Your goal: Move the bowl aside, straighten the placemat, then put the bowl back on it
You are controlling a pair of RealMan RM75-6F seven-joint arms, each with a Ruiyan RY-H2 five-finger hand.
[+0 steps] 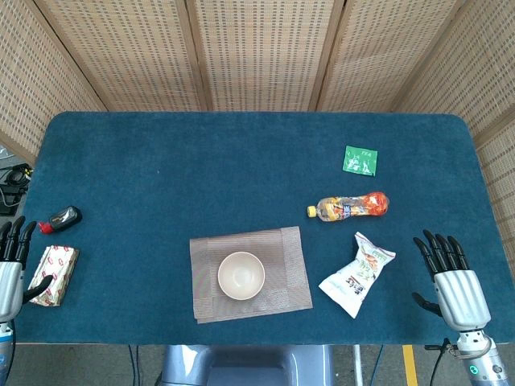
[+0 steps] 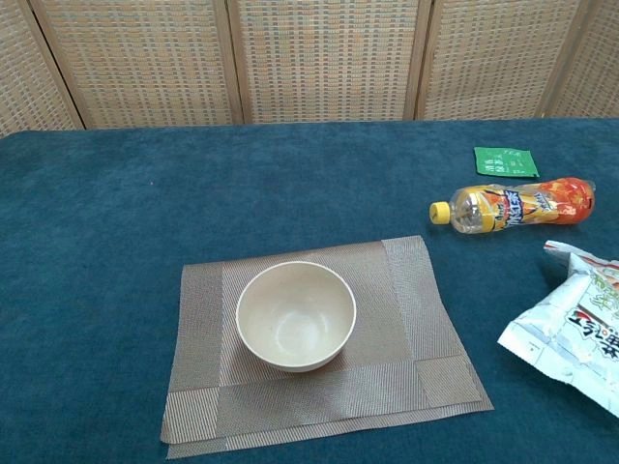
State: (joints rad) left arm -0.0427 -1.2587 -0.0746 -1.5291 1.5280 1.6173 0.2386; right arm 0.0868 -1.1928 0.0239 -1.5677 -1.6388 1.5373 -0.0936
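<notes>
Task progress: judging by the layout, nothing is done yet. The bowl (image 2: pixel 296 316) sits upright and empty on the placemat (image 2: pixel 411 319), so all three steps remain: moving the bowl aside, squaring the mat, returning the bowl.
Bowl: cream-coloured, round, plain, resting left of centre on the placemat.
Placemat: brown woven rectangle near the front edge of the blue-covered surface (image 1: pixel 201 161). It lies slightly askew to that edge, and a second layer or folded edge peeks out along its front side.
Left hand: the left hand (image 1: pixel 14 257) is at the far left edge, well apart from the placemat, fingers apart and pointing away from the robot, holding nothing. The thumb overlaps a snack packet in the picture; whether they touch cannot be told.
Right hand: the right hand (image 1: pixel 455 277) is well to the right of the placemat, fingers spread, empty.
Left of the placemat: a red-and-white patterned snack packet (image 1: pixel 55 276), and beyond it a small black object with a red end (image 1: pixel 63 218), too small to identify.
Right of the placemat: a white snack bag (image 1: pixel 358 274) just beside the mat, an orange-labelled drink bottle (image 1: pixel 350 207) with a yellow cap lying on its side further back, and a green sachet (image 1: pixel 360 159) beyond that.
Readable writing: none. The bag, bottle and sachet all carry print, but it is too small or blurred to read; no brand can be named.
</notes>
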